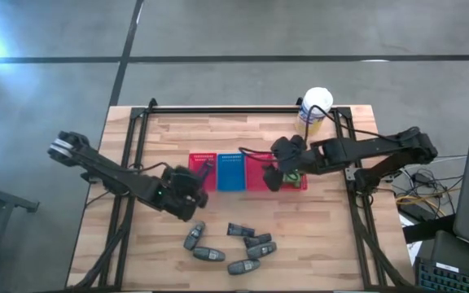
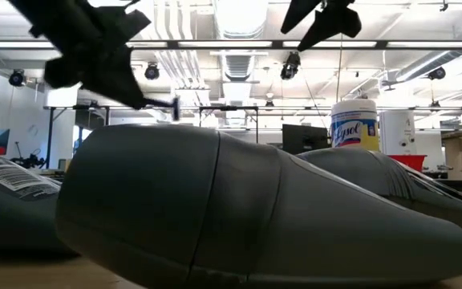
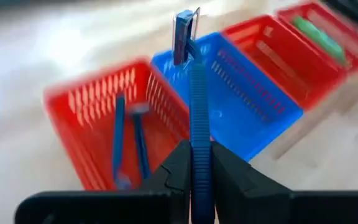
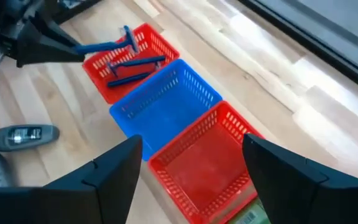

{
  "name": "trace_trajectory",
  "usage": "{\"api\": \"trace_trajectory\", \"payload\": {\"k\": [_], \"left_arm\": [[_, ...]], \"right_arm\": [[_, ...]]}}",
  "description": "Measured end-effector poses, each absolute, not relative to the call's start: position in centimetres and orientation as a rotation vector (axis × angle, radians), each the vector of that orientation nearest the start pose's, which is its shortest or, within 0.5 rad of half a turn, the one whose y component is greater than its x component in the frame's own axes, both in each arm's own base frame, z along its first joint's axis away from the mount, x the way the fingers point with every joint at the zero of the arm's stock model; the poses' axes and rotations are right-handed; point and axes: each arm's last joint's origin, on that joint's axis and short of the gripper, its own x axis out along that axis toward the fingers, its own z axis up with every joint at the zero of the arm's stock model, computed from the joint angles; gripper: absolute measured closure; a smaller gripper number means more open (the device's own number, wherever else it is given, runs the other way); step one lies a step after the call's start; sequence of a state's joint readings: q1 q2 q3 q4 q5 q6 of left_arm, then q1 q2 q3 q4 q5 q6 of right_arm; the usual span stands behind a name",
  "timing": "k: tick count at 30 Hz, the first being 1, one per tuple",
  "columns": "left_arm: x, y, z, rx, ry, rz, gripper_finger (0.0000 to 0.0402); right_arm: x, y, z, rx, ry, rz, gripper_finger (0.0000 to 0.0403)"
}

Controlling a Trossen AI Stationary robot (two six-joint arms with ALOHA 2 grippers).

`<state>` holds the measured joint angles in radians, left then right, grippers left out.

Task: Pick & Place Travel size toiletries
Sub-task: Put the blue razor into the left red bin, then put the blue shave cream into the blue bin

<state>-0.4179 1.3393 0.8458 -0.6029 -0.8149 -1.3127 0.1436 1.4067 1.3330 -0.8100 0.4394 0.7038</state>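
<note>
My left gripper (image 1: 197, 181) is shut on a blue razor (image 3: 196, 106) at the near-left edge of the leftmost red basket (image 1: 199, 172), where two more blue razors (image 3: 129, 140) lie. My right gripper (image 4: 192, 143) hangs open above a red basket (image 4: 207, 158), right of the blue basket (image 1: 231, 171). A green bottle (image 3: 316, 32) lies in the rightmost red basket. Several grey oval bottles (image 1: 208, 255) and small dark bottles (image 1: 241, 230) lie on their sides on the table nearer the front edge. My left gripper pinches the razor's handle (image 3: 200, 163) between its two fingers, toward the end away from the head. The handle runs forward along the fingers, out past their tips. The razor is lifted clear, its head (image 3: 185, 31) out in front toward the baskets.
A white-and-yellow canister (image 1: 316, 108) stands at the far right of the table. The baskets sit in a row across the table's middle. The low view is filled by grey bottles (image 2: 239, 209) lying close to the camera. Bare wood lies left of the baskets.
</note>
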Motion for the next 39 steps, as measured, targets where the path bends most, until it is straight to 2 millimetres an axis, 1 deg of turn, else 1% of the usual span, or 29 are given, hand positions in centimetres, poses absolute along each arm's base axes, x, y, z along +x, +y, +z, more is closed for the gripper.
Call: {"api": "trace_trajectory", "payload": {"k": [1,3,7,9,14,20,30,35,39], "left_arm": [[22.9,-7.9,21.5,-0.642,0.488,0.845,0.0361],[22.7,-7.9,20.8,-0.719,0.483,0.871,0.0361],[22.6,-7.1,19.5,-0.783,0.472,0.944,0.0361],[22.6,-6.6,18.8,-0.78,0.475,0.981,0.0361],[23.3,-4.7,18.1,-0.754,0.46,1.043,0.0361],[24.6,-3.2,17.4,-0.7,0.492,1.041,0.0357],[24.8,-3.3,17.0,-0.753,0.57,0.998,0.033],[25.2,-3.6,17.6,-0.793,0.589,0.962,0.0329],[25.5,-3.8,18.2,-0.768,0.644,0.893,0.0324]], "right_arm": [[28.4,2.8,33.2,0.399,0.705,-0.56,0.0126],[28.5,2.9,32.8,0.393,0.719,-0.566,0.0123],[29.1,2.9,32.1,0.38,0.738,-0.571,0.0117],[29.3,3.0,31.8,0.376,0.747,-0.573,0.0115],[29.6,3.0,31.5,0.37,0.751,-0.573,0.0108],[29.5,3.0,31.5,0.366,0.75,-0.569,0.0106],[29.4,3.0,31.5,0.362,0.757,-0.57,0.0137],[29.4,3.0,31.5,0.357,0.759,-0.568,0.0149],[29.3,3.0,31.4,0.352,0.777,-0.566,0.0153]]}}
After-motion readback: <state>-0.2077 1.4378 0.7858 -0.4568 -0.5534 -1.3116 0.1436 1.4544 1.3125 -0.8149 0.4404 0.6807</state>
